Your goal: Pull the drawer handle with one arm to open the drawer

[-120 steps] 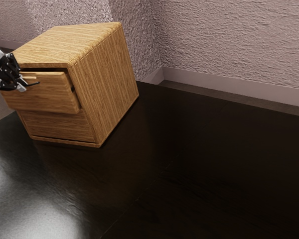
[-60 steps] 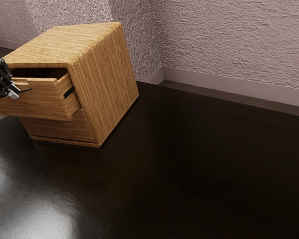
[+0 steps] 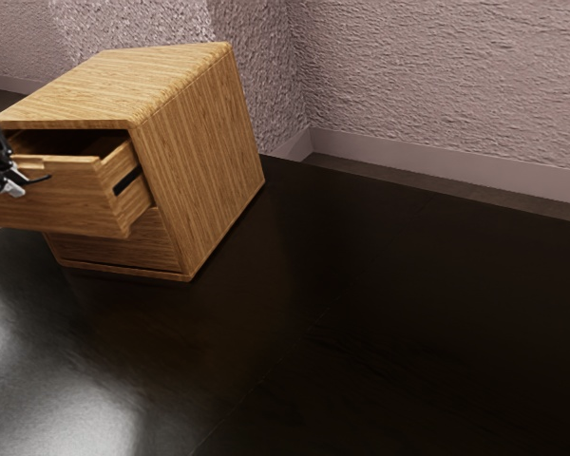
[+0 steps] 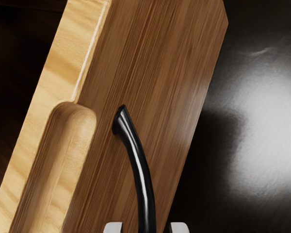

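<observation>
black gripper (image 3: 9, 182) sits at the exterior view's left edge, fingers apart around the drawer handle (image 3: 36, 177) (in the wrist view this curved black bar runs down between two grey fingertips (image 4: 113, 227), with a gap on either side). the top drawer (image 3: 57, 204) stands partly pulled out of the wooden cabinet (image 3: 195, 152), its dark inside showing. the lower drawer (image 3: 114, 245) sits flush. the cabinet rests at the far left corner of the dark glossy floor (image 3: 380, 332), near the rough wall (image 3: 437, 76).
</observation>
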Action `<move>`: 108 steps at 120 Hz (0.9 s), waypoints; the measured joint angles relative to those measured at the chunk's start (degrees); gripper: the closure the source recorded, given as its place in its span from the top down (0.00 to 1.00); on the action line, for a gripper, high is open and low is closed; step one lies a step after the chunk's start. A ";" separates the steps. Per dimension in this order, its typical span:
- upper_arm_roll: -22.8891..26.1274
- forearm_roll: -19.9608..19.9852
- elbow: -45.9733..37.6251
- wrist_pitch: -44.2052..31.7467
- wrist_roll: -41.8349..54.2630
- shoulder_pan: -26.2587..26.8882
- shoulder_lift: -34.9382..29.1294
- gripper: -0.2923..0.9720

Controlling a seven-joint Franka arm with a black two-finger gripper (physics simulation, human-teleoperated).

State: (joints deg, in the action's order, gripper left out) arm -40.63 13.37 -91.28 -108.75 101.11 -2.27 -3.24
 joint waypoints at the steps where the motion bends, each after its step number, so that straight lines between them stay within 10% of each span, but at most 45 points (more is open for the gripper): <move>1: 0.01 -0.04 -0.12 -0.01 0.01 0.01 -0.14 0.25; 108: 0.76 -3.78 -9.45 1.23 1.11 -0.92 -12.41 0.21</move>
State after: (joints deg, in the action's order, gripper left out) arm -39.86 9.58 -100.72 -107.53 102.23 -3.20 -15.64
